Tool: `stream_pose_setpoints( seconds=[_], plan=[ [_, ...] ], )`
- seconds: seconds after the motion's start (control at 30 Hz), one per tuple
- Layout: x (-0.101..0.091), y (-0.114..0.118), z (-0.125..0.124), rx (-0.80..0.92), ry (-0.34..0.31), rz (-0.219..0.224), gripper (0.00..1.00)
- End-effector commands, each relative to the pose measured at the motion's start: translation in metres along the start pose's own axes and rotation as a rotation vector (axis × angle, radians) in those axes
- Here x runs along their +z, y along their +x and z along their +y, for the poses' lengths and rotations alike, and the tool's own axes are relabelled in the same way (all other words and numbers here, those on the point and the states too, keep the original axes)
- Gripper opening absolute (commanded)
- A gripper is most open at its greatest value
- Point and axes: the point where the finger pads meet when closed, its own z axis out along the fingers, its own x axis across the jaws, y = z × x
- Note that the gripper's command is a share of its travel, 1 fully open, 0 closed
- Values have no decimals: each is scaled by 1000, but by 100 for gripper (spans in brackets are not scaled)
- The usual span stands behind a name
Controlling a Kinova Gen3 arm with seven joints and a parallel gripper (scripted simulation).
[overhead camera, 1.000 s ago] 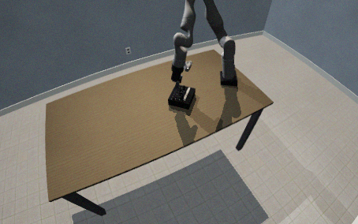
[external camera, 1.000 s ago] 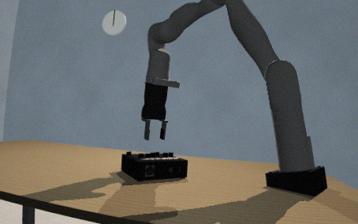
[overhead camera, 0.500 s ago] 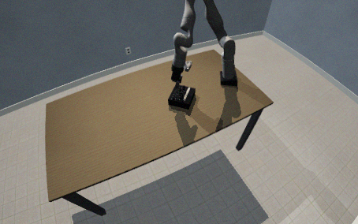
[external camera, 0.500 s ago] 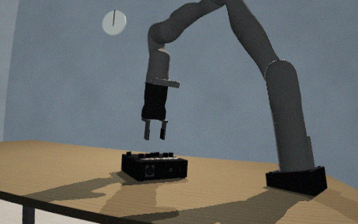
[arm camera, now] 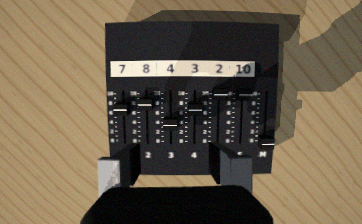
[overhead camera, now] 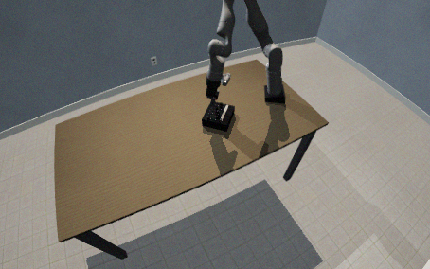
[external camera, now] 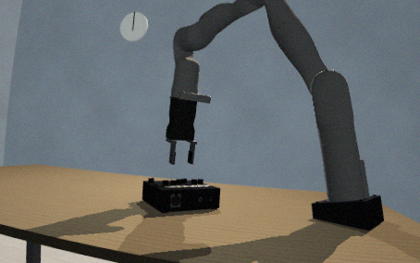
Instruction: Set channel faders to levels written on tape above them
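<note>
The black lighting desk stands on the table. Its tape reads 7, 8, 4, 3, 2, 10. In the wrist view the first cap is between 6 and 7, the second cap near 8, the third cap between 3 and 4, and the fourth cap between 6 and 7. The fifth cap and sixth cap are near 10. The master cap is at the bottom, near 0. My gripper is open and empty above the desk, hiding some lower labels.
The desk stands on the wooden table. The arm's black base stands to the right of the desk in the top and exterior views. Shadows of the arm fall across the table and the desk's upper right part.
</note>
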Motion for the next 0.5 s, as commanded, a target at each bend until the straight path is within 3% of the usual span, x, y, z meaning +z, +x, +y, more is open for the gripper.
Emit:
stream_pose_setpoints(
  seconds=[0.0,0.47],
  plan=[
    [-1,0,0,0,-1,1,100],
    [-2,0,-1,-43,2,2,100]
  ],
)
